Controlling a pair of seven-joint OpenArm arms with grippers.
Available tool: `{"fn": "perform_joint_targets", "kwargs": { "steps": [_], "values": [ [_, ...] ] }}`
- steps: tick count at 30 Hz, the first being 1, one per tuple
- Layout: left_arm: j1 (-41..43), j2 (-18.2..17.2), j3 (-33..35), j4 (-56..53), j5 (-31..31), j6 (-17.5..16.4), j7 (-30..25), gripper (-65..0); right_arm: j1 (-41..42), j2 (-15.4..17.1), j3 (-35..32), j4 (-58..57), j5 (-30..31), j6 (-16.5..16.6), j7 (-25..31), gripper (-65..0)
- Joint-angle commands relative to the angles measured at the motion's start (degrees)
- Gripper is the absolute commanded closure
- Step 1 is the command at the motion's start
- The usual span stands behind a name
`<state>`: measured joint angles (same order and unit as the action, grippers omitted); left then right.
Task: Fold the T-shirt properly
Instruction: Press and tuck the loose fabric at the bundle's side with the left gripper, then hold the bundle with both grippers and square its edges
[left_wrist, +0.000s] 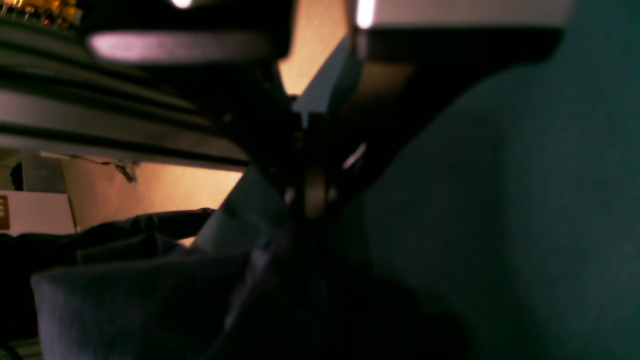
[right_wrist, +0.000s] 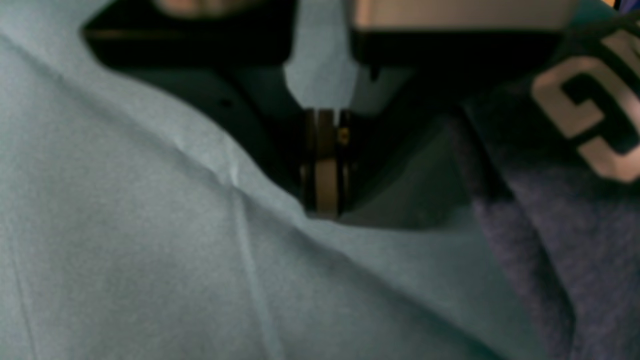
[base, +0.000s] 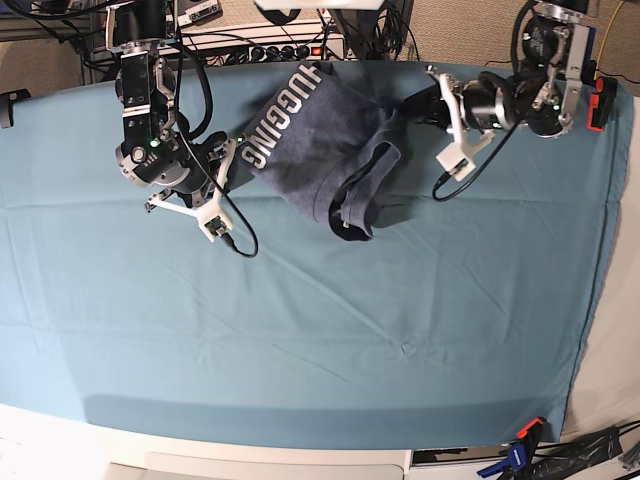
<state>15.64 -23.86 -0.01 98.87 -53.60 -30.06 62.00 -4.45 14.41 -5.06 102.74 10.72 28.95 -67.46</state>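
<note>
The dark blue-grey T-shirt (base: 320, 130) lies crumpled at the back middle of the table, with the white "HUGGING" lettering facing up along its left side. My left gripper (base: 412, 105) is at the shirt's right edge. In the left wrist view its fingertips (left_wrist: 312, 205) are together, with dark shirt cloth (left_wrist: 125, 300) bunched up to them. My right gripper (base: 235, 152) is at the shirt's left edge by the lettering. In the right wrist view it (right_wrist: 324, 200) is shut, its tips above the teal table cloth (right_wrist: 125, 225), and the shirt (right_wrist: 550, 225) lies just to its right.
The teal table cloth (base: 300, 330) covers the whole table. Cables and a power strip (base: 280, 45) run along the back edge. A clamp (base: 520, 455) holds the cloth at the front right corner. The right table edge is near the left arm's base (base: 560, 60).
</note>
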Motion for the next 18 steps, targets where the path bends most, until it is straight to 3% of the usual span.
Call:
{"fn": "perform_joint_targets", "kwargs": {
  "steps": [1, 7, 18],
  "values": [
    [-0.31, 0.02, -0.22, 0.76, 0.00, -0.02, 0.11, 0.0, 0.79, 0.52, 0.17, 0.76, 0.04, -0.13, 0.57, 0.0],
    [-1.92, 2.40, -0.22, 0.79, 0.02, -0.37, -0.46, 0.0, 0.76, 0.50, 0.15, 0.76, 3.80, -0.11, 0.42, 0.0],
    [-4.44, 8.81, -0.11, 0.76, 3.15, -0.63, -3.10, 0.0, -0.11, 0.50, 0.11, 0.76, 5.14, -0.09, -0.07, 0.0]
  ]
}}
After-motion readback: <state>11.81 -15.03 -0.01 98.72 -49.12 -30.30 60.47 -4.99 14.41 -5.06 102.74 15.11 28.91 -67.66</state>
